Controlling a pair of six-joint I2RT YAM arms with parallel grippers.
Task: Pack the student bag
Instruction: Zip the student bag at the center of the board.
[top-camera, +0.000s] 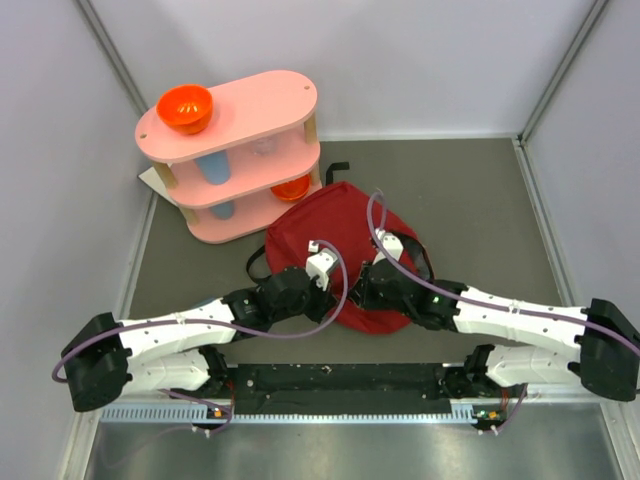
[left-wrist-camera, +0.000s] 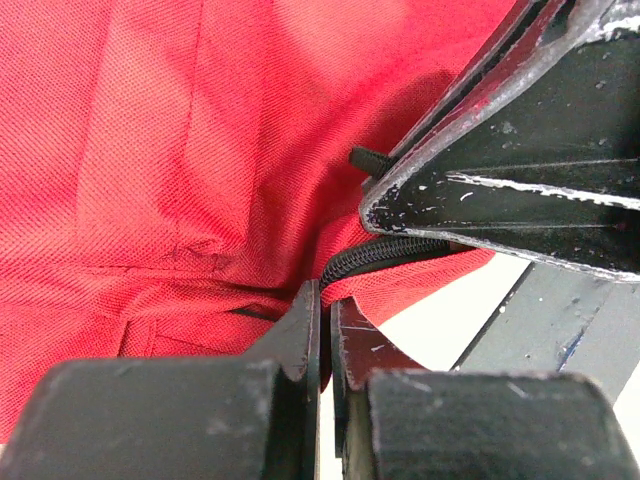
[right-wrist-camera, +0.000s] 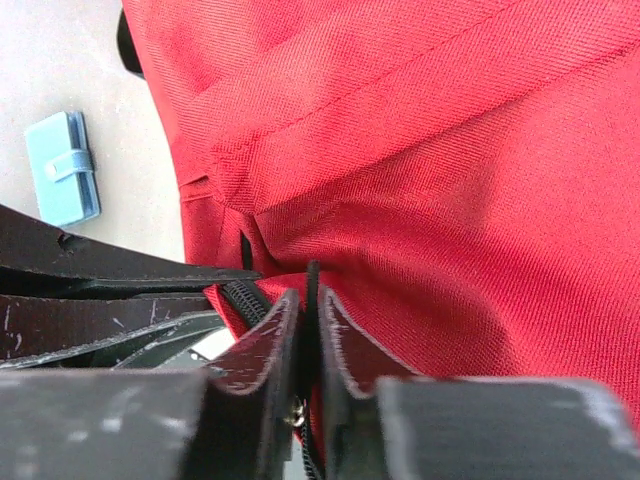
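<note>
Tabletop (top-camera: 470, 200): grey, student bag (top-camera: 345, 215) lying on it.
Left gripper (left-wrist-camera: 324, 298): clenched, zipper (left-wrist-camera: 385, 252) just beyond its tips.
Right gripper (right-wrist-camera: 310, 295): pinching thin black zip tab (right-wrist-camera: 312, 270).

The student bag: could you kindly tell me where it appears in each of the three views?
Top external: student bag, mid-picture.
Left wrist: it fills the left and top.
Right wrist: it fills the top and right.
Shared landmark: its black zipper, seen in both wrist views only.
</note>
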